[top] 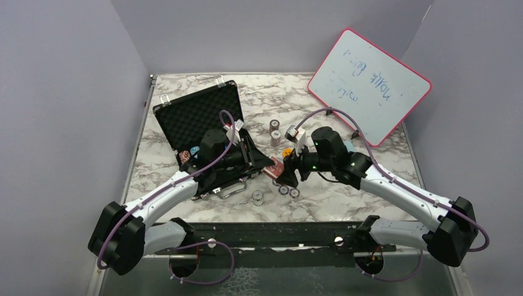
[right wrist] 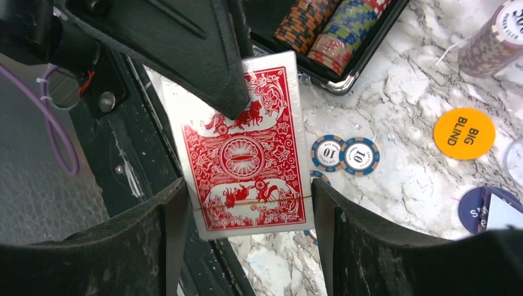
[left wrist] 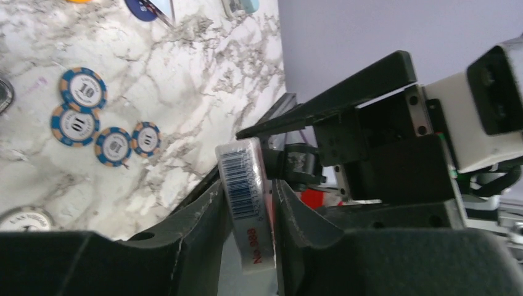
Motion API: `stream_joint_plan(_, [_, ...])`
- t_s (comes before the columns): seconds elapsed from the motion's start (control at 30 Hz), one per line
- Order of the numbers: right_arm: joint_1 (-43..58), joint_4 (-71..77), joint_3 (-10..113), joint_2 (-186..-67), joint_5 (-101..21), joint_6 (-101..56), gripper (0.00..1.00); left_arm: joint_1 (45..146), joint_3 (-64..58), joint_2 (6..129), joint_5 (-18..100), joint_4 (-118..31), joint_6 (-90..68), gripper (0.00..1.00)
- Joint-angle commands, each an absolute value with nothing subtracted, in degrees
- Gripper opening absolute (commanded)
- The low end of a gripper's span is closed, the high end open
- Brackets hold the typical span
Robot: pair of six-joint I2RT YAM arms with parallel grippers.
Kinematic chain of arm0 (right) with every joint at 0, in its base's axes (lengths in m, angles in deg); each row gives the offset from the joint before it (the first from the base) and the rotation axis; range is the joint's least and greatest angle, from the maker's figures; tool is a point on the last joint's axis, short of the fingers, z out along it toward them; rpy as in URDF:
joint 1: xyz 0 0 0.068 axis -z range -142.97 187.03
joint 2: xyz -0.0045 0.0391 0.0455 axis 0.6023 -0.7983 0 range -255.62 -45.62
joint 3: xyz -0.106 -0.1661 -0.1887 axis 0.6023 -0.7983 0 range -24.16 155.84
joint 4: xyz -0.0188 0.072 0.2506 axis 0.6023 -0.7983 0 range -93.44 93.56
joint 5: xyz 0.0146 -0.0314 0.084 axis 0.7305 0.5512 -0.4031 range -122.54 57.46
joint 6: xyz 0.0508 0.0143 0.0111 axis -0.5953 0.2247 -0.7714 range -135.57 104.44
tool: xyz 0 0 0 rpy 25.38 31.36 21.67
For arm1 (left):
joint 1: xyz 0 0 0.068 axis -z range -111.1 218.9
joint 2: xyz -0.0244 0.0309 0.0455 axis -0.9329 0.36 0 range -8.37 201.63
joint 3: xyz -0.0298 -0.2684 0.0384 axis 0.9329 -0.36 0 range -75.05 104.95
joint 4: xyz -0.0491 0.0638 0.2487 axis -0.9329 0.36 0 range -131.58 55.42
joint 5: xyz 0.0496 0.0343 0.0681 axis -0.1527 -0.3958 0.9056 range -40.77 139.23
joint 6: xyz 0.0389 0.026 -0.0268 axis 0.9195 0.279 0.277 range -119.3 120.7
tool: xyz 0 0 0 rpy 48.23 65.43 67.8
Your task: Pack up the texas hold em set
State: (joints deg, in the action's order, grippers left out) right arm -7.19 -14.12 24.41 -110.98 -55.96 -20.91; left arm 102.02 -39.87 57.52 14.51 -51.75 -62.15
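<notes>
Beside the briefcase (top: pixel 197 117), the left gripper (left wrist: pixel 247 185) pinches the card deck (right wrist: pixel 247 154), the right gripper (right wrist: pixel 247 188) grips it across its width; releasing early could drop it onto loose chips (right wrist: pixel 344 154).

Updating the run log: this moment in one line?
left gripper shut on card deck | right gripper gripping it across its width | briefcase open | blue chips loose

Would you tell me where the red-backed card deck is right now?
Mid-table in the top view, beside the open briefcase: the card deck is pinched in the left gripper, the right gripper gripping it across its width above loose blue chips.
</notes>
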Motion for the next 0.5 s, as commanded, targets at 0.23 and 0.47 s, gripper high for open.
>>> stream_joint_plan(0.23, [-7.7, -16.7, 30.1, -109.8, -46.9, -30.1, 0.90, 100.3, -36.5, 55.2, 18.1, -44.4, -52.8, 0.00])
stream_joint_plan(0.47, [-7.7, -16.3, 27.9, -103.8, -34.3, -44.2, 0.91, 95.6, -35.6, 41.4, 46.5, -22.5, -53.9, 0.00])
